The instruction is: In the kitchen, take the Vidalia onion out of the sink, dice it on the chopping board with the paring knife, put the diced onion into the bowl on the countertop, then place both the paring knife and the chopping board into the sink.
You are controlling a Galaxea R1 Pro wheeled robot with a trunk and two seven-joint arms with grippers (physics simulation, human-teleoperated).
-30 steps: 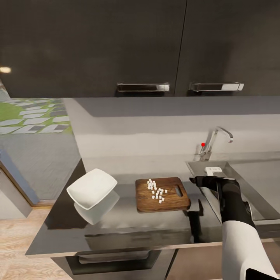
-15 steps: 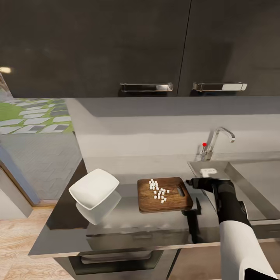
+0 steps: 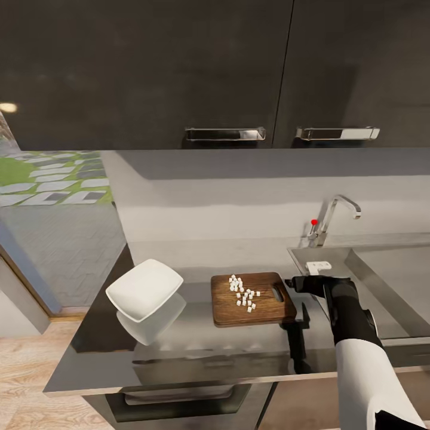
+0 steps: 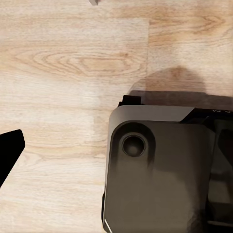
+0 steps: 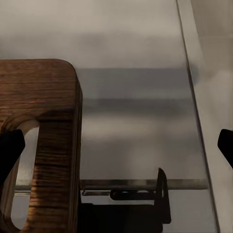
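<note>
Head view: we are holding our right gripper (image 3: 291,282), fingers spread apart, just beside the chopping board (image 3: 252,298) handle end, its long axis running toward the bowl (image 3: 144,289).

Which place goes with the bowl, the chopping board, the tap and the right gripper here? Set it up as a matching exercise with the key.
Things:
1. bowl
2. chopping board
3. tap
4. right gripper

Places:
A. behind the sink
B. left end of the countertop
C. beside the board's handle end
D. under the white onion dice

Pairs: 1-B, 2-D, 3-A, 4-C
</note>
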